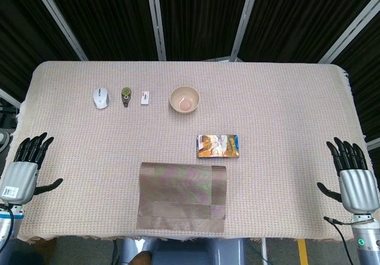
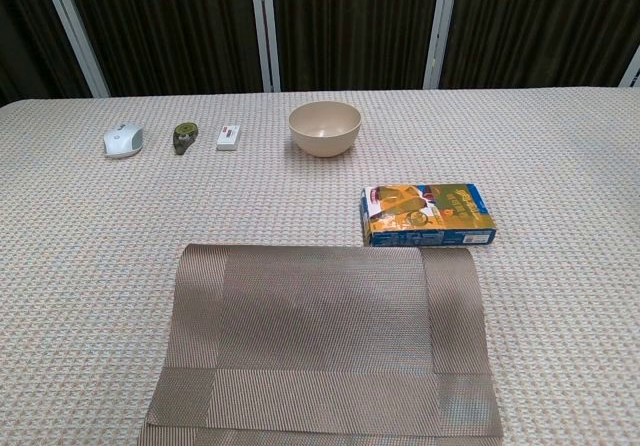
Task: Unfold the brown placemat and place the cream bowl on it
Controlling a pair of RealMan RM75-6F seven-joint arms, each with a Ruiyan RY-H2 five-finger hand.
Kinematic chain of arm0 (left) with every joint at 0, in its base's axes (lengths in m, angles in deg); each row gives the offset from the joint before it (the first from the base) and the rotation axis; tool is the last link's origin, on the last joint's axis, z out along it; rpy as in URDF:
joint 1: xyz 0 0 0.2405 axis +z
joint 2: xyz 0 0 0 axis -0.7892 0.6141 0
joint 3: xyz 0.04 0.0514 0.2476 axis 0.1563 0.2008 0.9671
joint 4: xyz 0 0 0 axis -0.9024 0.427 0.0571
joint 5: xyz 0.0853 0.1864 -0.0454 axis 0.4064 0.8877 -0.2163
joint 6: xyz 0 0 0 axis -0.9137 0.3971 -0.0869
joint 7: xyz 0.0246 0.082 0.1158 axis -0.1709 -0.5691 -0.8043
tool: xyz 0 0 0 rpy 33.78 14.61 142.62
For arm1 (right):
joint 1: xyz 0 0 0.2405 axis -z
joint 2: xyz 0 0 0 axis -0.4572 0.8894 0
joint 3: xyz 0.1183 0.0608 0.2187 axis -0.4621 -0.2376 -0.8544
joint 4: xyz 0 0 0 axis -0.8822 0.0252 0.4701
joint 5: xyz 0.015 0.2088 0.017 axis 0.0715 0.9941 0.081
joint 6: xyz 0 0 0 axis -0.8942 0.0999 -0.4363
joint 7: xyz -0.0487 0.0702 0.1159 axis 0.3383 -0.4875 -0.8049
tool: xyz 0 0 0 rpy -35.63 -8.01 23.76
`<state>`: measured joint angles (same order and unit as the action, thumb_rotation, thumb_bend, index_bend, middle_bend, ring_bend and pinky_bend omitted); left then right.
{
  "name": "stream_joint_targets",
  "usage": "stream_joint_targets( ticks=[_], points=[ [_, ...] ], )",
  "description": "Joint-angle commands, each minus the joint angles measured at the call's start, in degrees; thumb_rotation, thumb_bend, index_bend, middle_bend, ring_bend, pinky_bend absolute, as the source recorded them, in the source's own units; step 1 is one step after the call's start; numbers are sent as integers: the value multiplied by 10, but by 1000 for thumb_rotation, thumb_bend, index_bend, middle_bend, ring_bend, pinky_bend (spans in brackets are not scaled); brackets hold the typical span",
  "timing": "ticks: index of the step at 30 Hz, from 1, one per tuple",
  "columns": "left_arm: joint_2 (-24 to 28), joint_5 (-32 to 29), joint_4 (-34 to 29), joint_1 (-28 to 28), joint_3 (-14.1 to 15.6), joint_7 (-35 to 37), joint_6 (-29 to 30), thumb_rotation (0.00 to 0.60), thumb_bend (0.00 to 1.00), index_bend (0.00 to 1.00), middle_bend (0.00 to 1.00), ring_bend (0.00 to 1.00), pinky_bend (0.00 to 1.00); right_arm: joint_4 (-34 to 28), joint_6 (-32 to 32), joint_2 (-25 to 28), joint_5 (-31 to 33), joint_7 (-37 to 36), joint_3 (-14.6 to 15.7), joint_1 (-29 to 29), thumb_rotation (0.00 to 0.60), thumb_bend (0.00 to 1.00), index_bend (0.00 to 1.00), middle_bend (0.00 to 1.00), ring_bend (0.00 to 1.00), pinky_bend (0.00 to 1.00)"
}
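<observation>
Brown mat folded, bowl apart

Brown placemat (image 1: 182, 197) lies folded at near table edge, centre. Cream bowl (image 1: 184, 99) sits upright farther back, well apart from mat. Snack box (image 1: 218, 146) between them, right of centre. Left hand (image 1: 27, 164) and right hand (image 1: 354, 174) at table sides, fingers spread, holding nothing.

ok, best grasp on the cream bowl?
Probably the near rim of the cream bowl, from above: it stands upright, mouth open. Come with the right hand; the box sits front-right of the bowl, so stay above it.
</observation>
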<state>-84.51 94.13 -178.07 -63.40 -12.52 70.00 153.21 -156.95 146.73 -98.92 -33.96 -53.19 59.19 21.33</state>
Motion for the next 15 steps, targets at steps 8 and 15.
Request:
stream_joint_targets(
  ticks=[8,15],
  points=[
    [-13,39,24,-9,11,2,-21,600,0,0,0,0,0,-5,3,3,-4,-8,1,1,600,0,0,0,0,0],
    [-120,238,155,-96,72,98,-66,600,0,181,0,0,0,-3,-26,-4,16,11,1,-7,600,0,0,0,0,0]
  ],
)
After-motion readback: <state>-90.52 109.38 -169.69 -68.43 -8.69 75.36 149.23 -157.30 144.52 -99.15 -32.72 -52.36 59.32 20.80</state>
